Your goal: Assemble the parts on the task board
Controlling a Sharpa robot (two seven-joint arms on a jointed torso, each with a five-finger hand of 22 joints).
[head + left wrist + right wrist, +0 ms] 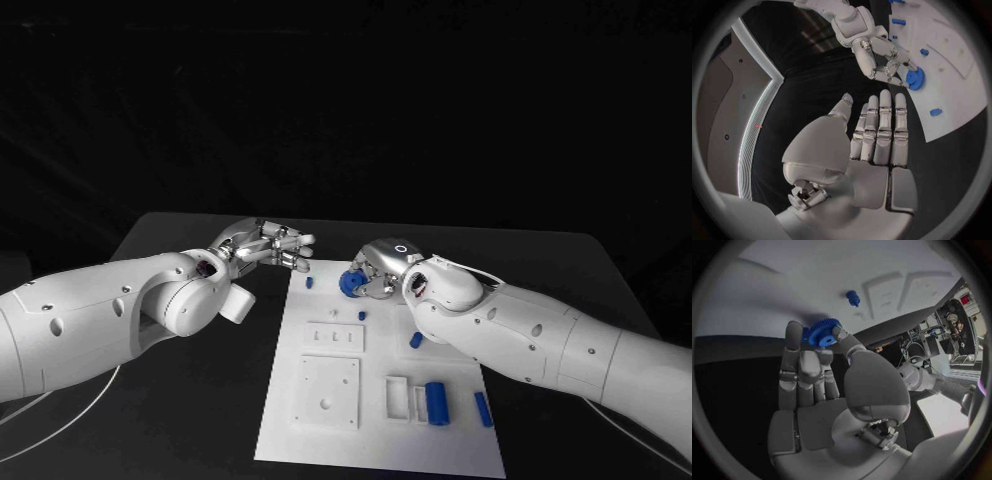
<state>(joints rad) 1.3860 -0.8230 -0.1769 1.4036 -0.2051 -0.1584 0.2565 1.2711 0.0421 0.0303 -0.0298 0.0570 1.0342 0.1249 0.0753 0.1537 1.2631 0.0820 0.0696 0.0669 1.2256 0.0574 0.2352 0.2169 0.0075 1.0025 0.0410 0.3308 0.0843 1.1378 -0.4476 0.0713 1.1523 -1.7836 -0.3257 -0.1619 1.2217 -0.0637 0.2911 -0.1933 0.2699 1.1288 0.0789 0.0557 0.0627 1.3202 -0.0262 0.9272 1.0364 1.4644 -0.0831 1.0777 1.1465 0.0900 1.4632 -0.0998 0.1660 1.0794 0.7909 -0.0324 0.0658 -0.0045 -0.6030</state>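
Note:
The white task board [378, 445] lies in the middle of the table. My right hand [381, 268] hovers over the board's far end and pinches a blue gear [351, 285] between thumb and fingers; the right wrist view shows the gear [822, 335] at the fingertips of that hand [817, 385], above the board [817, 275]. My left hand [268, 246] is just left of the board's far corner, fingers straight, holding nothing. In the left wrist view the left hand [878, 131] faces the right hand [879, 57] and the gear [914, 78].
Small blue parts lie on the board: a peg [307, 281] at the far left corner, two pieces [362, 314] [415, 340] mid-board, a cylinder [436, 402] and a bar [482, 408] near the front. White raised blocks [329, 392] [333, 337] sit on its left half. The table [570, 262] extends to the right.

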